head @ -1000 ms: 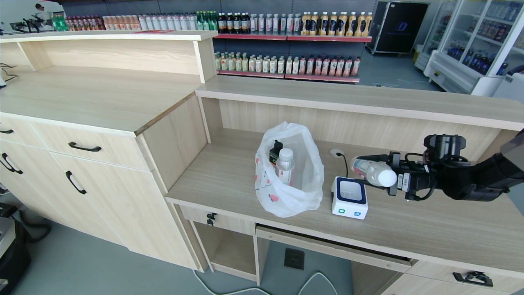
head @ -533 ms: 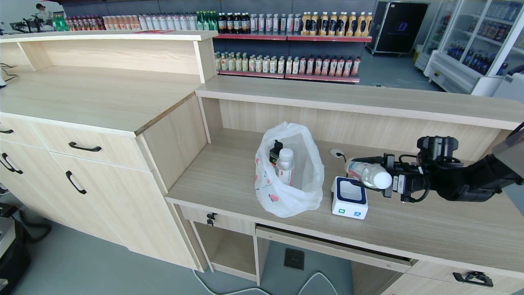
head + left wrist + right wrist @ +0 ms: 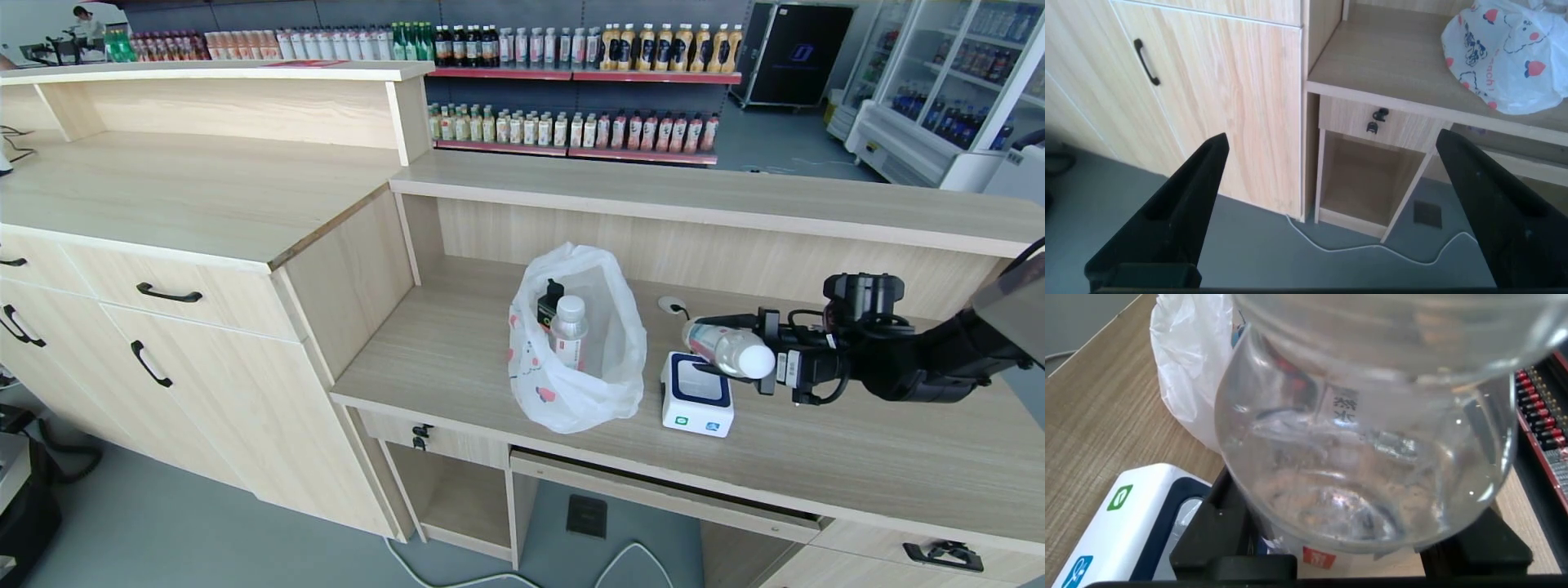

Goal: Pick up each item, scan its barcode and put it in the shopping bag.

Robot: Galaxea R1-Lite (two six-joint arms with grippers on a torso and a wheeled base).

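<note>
Above the scanner (image 3: 696, 400), beside the shopping bag (image 3: 608, 392): bottle (image 3: 729, 349) fast in right pincer (image 3: 712, 336), left pincer (image 3: 1331, 139) agape.

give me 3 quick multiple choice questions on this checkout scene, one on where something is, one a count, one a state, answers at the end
1. Where is the clear bottle that the right gripper holds?
A) just above the scanner
B) on the floor
C) on the counter's top ledge

2. How many items show inside the shopping bag?
A) none
B) two
C) five

3. What state is the left gripper in?
A) shut on a can
B) open and empty
C) shut on a cable

Answers:
1 A, the head view shows it held sideways over the scanner's window.
2 B, a white-capped bottle and a dark-capped item stand in it.
3 B, it is spread wide with nothing in it.
</note>
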